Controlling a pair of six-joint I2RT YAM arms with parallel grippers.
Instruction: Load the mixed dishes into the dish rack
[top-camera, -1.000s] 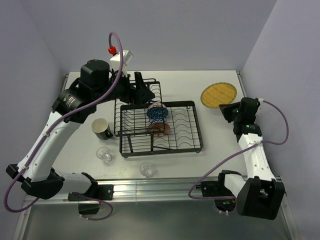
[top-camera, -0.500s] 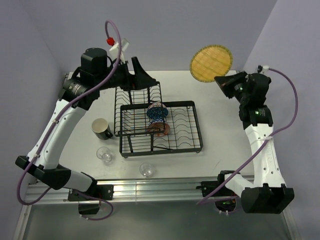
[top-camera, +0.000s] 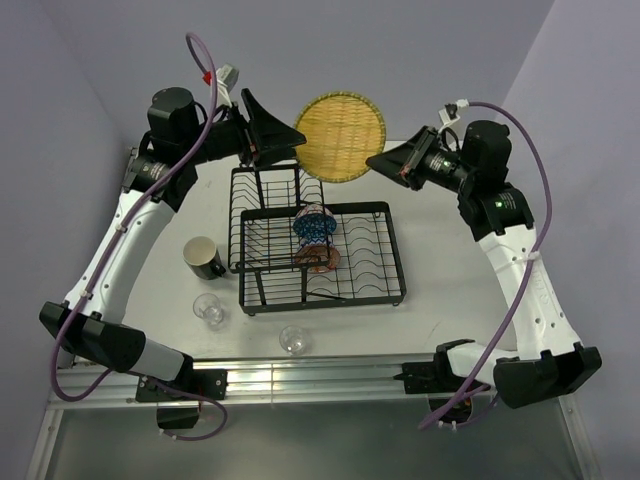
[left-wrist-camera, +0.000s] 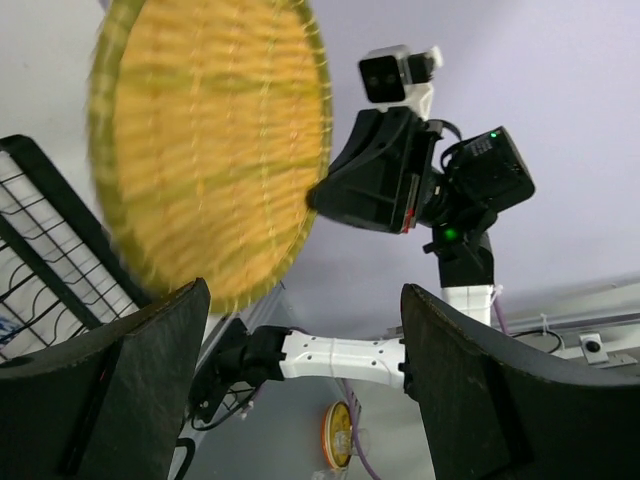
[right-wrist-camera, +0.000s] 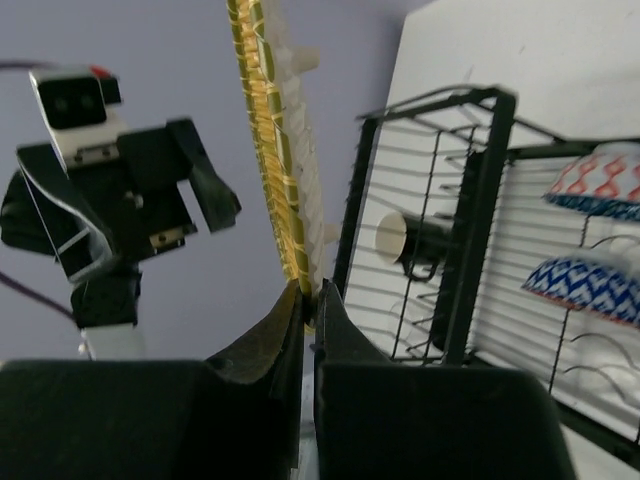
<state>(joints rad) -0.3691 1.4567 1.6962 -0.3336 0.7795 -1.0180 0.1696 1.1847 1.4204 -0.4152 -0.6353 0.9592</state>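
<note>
The plate (top-camera: 340, 137) is held in the air above the back of the rack (top-camera: 385, 265). It stands on edge, its round face turned toward the overhead camera, its flat plane running left to right between the two arms. The right gripper (top-camera: 372, 162) is clamped on the plate's right rim; in the right wrist view the plate rises edge-on from the pinched fingertips. The left gripper (top-camera: 296, 138) has its jaws wide apart just beside the plate's left rim; contact cannot be told. The rack holds two bowls tipped on their sides, one blue bowl (top-camera: 314, 224) and one red bowl (top-camera: 322, 258), touching. On the table (top-camera: 440, 270), left of the rack, stands one mug (top-camera: 203, 257); two glass cups (top-camera: 210, 309) (top-camera: 293, 340) stand nearer the arms' bases.
</note>
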